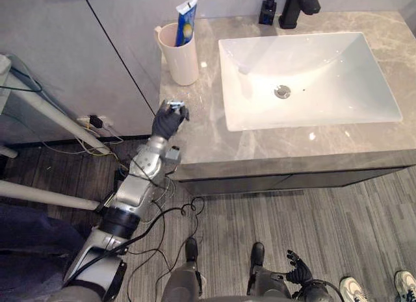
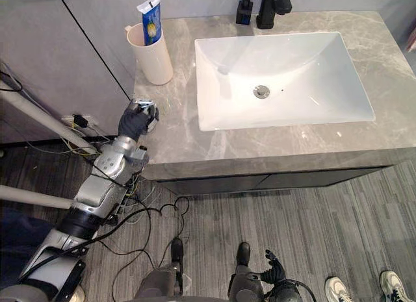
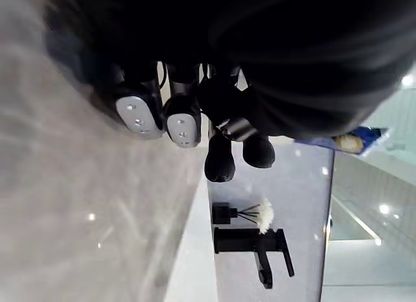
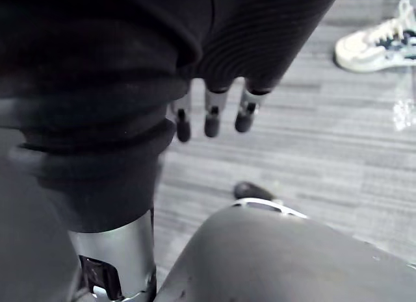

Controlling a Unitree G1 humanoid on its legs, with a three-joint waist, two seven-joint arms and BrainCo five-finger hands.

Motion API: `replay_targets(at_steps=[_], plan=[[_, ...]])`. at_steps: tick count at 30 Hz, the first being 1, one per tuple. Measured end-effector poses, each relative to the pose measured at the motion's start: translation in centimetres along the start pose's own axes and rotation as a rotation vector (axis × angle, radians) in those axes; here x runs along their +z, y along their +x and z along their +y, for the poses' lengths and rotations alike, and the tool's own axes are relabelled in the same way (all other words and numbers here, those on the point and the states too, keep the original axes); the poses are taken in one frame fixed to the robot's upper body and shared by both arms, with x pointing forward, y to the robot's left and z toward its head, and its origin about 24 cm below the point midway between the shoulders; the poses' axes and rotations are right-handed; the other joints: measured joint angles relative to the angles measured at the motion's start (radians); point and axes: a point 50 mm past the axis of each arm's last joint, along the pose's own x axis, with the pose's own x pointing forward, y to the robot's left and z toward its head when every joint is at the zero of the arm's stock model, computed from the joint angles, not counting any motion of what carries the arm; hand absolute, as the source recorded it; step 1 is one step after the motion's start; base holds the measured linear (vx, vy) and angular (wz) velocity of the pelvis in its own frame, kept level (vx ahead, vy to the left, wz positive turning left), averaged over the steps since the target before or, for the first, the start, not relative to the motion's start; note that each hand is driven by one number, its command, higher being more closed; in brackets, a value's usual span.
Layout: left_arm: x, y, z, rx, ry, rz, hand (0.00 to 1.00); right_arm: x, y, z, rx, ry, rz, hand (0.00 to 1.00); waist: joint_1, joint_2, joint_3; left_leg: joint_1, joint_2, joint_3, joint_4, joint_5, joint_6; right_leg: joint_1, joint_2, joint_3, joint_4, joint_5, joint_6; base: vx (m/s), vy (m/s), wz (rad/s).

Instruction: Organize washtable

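- Grey marble desk [image 1: 203, 132]: left robot hand [image 1: 168, 123] at its left edge, fingers curled.
- Cream cup [image 1: 184, 60] in the desk's back-left corner holds a blue toothpaste tube [image 1: 186, 23].
- Left wrist view reveals reeds in the black bottle [image 3: 224, 213] beside the faucet [image 3: 255, 241].
- Right robot hand [image 1: 299, 271] hangs low over the floor [image 1: 279, 214], fingers loosely spread.

Both eye views look steeply down from high in front of the sink [image 1: 305, 75], far enough back to take in the whole counter [image 1: 195, 130], the cup [image 1: 182, 55] left of the sink and the faucet [image 1: 296, 6] behind it. They share all of this, set slightly apart sideways. The left wrist view sits very close over the counter left of the sink, facing the faucet. The right wrist view hangs low, well in front of the sink, facing the floor [image 4: 325, 152] and a person's shoe [image 4: 374, 45].
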Motion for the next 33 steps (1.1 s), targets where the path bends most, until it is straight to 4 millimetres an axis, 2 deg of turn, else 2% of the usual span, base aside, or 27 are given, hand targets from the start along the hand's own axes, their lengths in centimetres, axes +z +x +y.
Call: replay_targets(at_steps=[3,8,12,15,22,29,33], plan=[[0.2,0.0,0.7,0.007,0.025,-0.001,1.0,0.0,0.0,0.0,0.003,-0.002,0.004,0.0,-0.002,-0.001,-0.004,0.001,0.0,0.001,-0.002,0.0,0.0,0.002,0.0,0.0,-0.004,0.001,-0.001,0.0,0.0,0.0],[0.2,0.4,0.6,0.032,0.033,-0.004,1.0,-0.1,0.0,0.2,0.008,-0.008,0.012,0.0,-0.007,-0.006,-0.009,-0.007,0.001,0.006,-0.006,0.0,0.0,-0.006,0.002,0.004,-0.012,0.007,0.002,0.0,-0.004,-0.01],[1.1,2.3,0.1,0.059,0.025,-0.03,1.0,-0.1,0.0,0.3,0.01,-0.007,0.013,0.0,-0.009,-0.019,-0.017,-0.03,0.004,0.004,-0.006,0.005,-0.003,-0.03,0.004,0.008,-0.01,0.008,0.002,0.0,-0.003,0.01],[2.0,3.9,0.7,0.107,0.057,-0.041,1.0,0.1,0.0,0.5,0.013,-0.002,0.006,0.0,-0.012,-0.028,-0.02,-0.047,0.007,0.011,-0.003,0.006,-0.004,-0.052,0.007,0.017,-0.005,0.01,-0.001,-0.01,-0.018,-0.06],[4.0,5.3,0.8,0.13,0.054,-0.098,1.0,0.4,0.1,0.6,0.013,0.001,-0.006,0.0,-0.013,-0.037,-0.017,-0.059,0.011,0.026,-0.002,0.006,-0.004,-0.077,0.009,0.035,0.004,0.012,-0.002,-0.01,-0.013,-0.07],[6.1,8.2,2.4,0.205,0.1,-0.095,1.0,1.6,0.1,1.2,0.036,-0.018,-0.059,0.0,-0.021,-0.078,0.007,-0.092,0.012,0.032,0.005,0.017,-0.002,-0.113,0.01,0.045,0.004,0.029,-0.007,-0.04,-0.008,-0.03],[6.9,8.5,3.1,0.234,0.119,-0.103,1.0,2.2,0.1,1.4,0.039,-0.016,-0.085,0.0,-0.034,-0.092,0.017,-0.095,0.012,0.036,0.005,0.02,-0.002,-0.12,0.01,0.051,0.003,0.034,-0.006,-0.04,-0.009,-0.04]])
